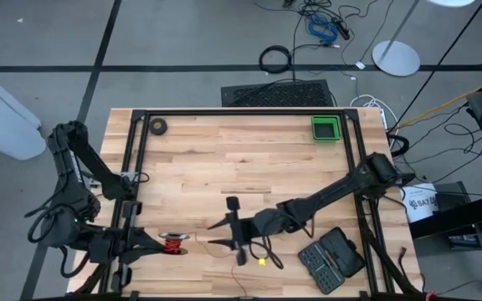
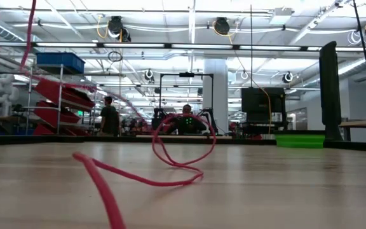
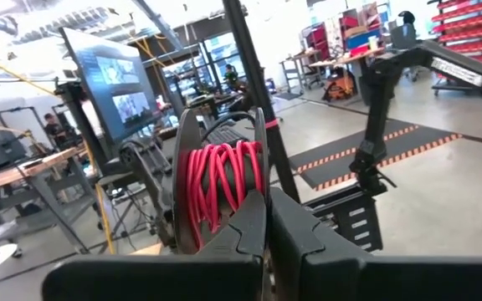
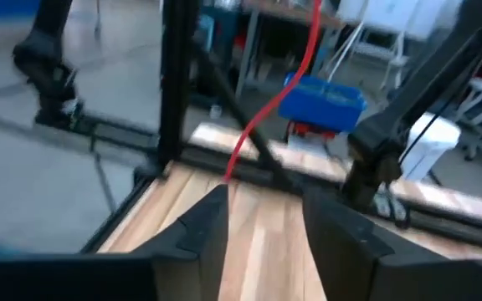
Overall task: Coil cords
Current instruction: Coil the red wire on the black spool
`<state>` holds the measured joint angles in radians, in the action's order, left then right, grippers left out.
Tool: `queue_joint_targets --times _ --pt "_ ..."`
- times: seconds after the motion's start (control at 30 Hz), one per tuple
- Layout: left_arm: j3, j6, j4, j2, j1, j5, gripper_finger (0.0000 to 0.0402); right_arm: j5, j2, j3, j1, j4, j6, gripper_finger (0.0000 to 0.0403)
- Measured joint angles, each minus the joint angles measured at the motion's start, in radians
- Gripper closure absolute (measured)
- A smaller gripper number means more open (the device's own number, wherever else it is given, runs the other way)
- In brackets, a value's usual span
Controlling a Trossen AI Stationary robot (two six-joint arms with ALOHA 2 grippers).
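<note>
The cords are a thin red wire wound on a small dark spool [image 3: 220, 180]. My left gripper [image 3: 266, 219] is shut on it above the table's near left part [image 1: 172, 244]. The wire's free length drops from the spool and lies in loose loops on the wood [image 2: 170, 168], running on toward the near edge. My right gripper [image 1: 216, 232] stands open just right of the spool, pointing toward it. In the right wrist view the red wire [image 4: 274, 100] runs up and away from beside one of its fingers [image 4: 212, 217]. My left gripper pinches the spool at the edge nearest the fingers [image 3: 260, 194], where one flange's rim runs down between the two fingertips. The fingers come in level. The spool stands lifted clear of the table, its wound red turns showing between the flanges. My right gripper is open, and I cannot tell whether the wire touches its finger.
A green tray [image 1: 325, 128] sits at the far right corner and a small dark tape roll [image 1: 157, 126] at the far left. A black case of bits [image 1: 331, 259] lies near the front right. Black frame rails [image 1: 136, 167] run along the table's sides.
</note>
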<state>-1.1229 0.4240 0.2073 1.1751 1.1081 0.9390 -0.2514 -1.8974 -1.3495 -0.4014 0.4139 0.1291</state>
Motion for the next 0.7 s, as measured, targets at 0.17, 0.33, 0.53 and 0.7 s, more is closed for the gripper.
queue_joint_targets --times 0.17,0.33,0.53,0.7 --pt "0.0 0.0 -0.001 0.012 -0.026 0.0 0.0395 0.049 -0.081 0.0 0.048 0.136 -0.023 0.0239" --pt "0.0 -0.005 -0.002 0.016 -0.043 0.0 0.0395 0.151 -0.134 0.0 0.082 0.21 -0.105 0.0237" --pt "0.0 -0.019 -0.007 0.016 -0.042 0.0 0.0395 0.156 -0.146 0.0 0.086 0.226 -0.113 0.0238" --pt "0.0 -0.022 -0.008 0.016 -0.042 0.0 0.0395 0.188 -0.116 0.0 0.085 0.164 -0.112 0.0238"
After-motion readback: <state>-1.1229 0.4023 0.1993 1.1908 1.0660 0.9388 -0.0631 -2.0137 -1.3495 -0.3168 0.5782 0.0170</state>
